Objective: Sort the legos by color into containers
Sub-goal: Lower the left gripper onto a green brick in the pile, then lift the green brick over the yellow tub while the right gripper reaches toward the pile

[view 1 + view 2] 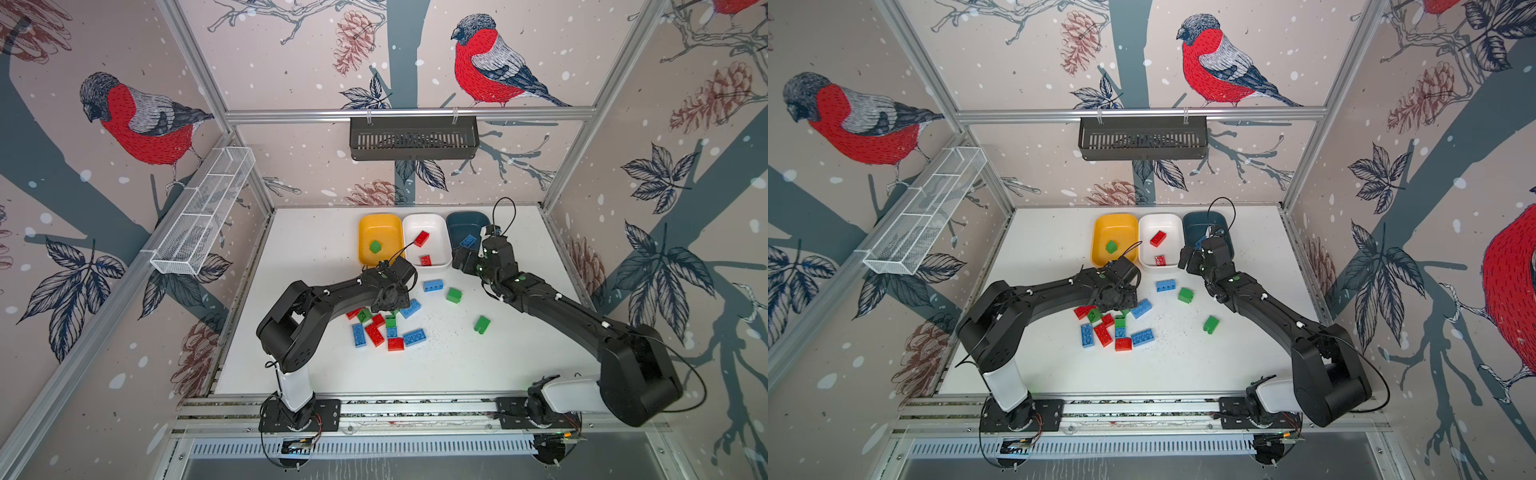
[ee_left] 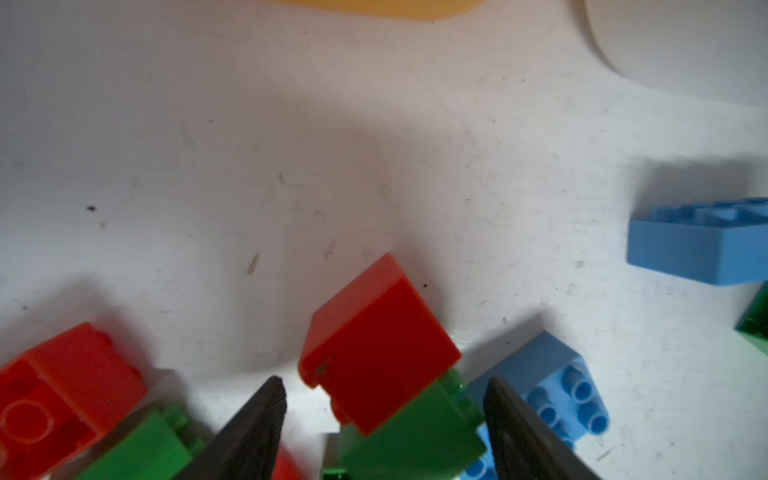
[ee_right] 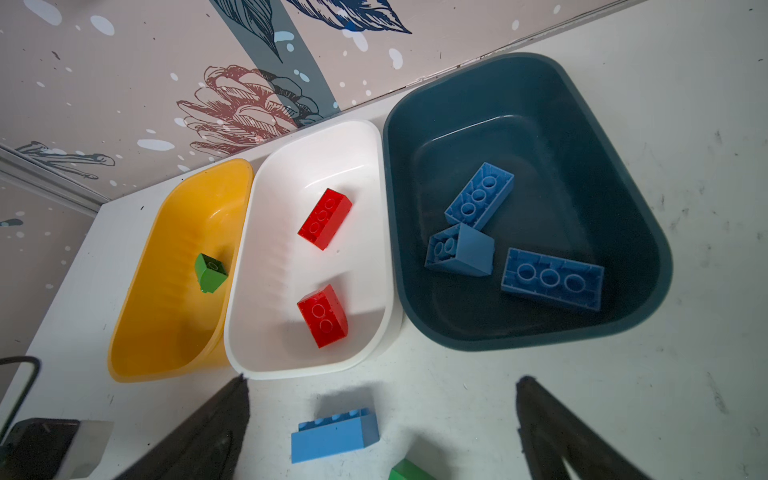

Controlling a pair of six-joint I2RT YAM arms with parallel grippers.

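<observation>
- Counted three blue studded plastic bricks (image 3: 478,195) in the dark teal plastic tub (image 3: 623,199) via the right wrist view; found them mostly hidden by the right arm in both top views.
- Saw two red studded bricks (image 3: 325,218) in the white plastic tub (image 3: 266,316), one small green brick (image 3: 211,272) in the mustard yellow plastic tub (image 3: 141,324).
- Found the right pincer (image 3: 383,379) spread wide, gripping nothing, near a loose blue oblong brick (image 3: 334,434).
- Caught only in the left wrist view the left pincer (image 2: 385,380) apart, straddling a red square brick (image 2: 374,332) stacked on a green studded brick (image 2: 415,449).
- Spotted a mixed pile of bricks (image 1: 376,334) on the white counter (image 1: 457,365) under the left arm.
- Noted a black slotted basket (image 1: 413,139) on the back rail, a white wire mesh rack (image 1: 203,212) on the left wall.
</observation>
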